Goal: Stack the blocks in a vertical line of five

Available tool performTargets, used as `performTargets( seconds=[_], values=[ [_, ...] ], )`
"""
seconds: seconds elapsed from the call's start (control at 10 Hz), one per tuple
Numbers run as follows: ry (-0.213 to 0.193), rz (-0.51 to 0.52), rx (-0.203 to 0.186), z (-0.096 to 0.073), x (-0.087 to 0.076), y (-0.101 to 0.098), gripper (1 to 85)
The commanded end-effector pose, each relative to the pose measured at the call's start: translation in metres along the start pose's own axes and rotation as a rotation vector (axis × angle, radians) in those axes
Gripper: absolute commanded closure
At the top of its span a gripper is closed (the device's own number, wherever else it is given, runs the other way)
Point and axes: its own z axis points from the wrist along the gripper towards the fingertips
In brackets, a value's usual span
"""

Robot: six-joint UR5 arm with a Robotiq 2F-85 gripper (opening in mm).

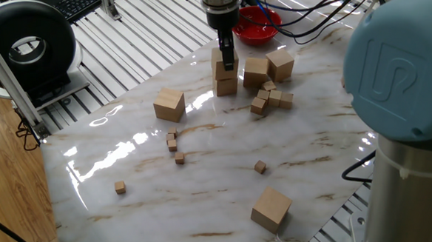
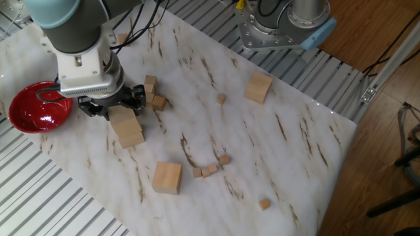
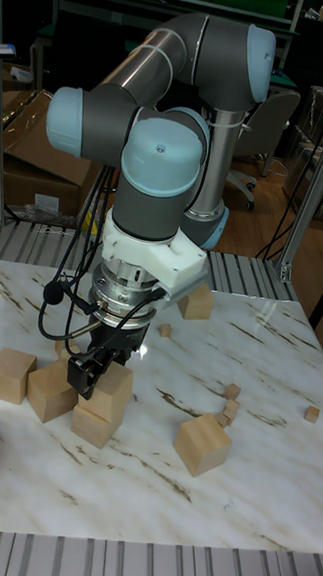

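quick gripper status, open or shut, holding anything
Gripper: shut on the upper block, which sits on a lower block.

Three fixed cameras cover one marble table [image 1: 130,170] from different sides.

One fixed view looks down from behind the robot base [image 1: 403,89], which fills its near right corner, and faces across the table toward the red bowl [image 1: 259,24] at the far edge. The other fixed view sits high on the opposite side, steep and downward, with that bowl [image 2: 36,108] at its left edge. The tall fixed view stands lower and closer, facing the arm [image 3: 164,158] at a downward angle (shelving behind). All three share the stacked blocks [image 1: 225,72] [image 2: 126,126] [image 3: 106,404] under the gripper [image 1: 228,61] [image 2: 108,106] [image 3: 96,367].
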Motion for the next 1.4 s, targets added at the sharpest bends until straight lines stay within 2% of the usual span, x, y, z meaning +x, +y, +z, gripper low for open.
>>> performTargets(
  seconds=[0.0, 0.4, 0.7, 0.9, 1.3],
  values=[
    [-0.038, 0.006, 0.001, -0.001, -0.009, -0.002, 64.3],
    [0.0, 0.044, 0.008, 0.0, 0.001, -0.005, 62.0],
    [0.013, 0.061, 0.004, 0.001, 0.005, -0.005, 61.3],
    [-0.006, 0.047, 0.012, 0.001, 0.001, -0.007, 59.0],
    [-0.041, 0.05, -0.003, 0.002, -0.009, -0.004, 52.3]
  ],
)
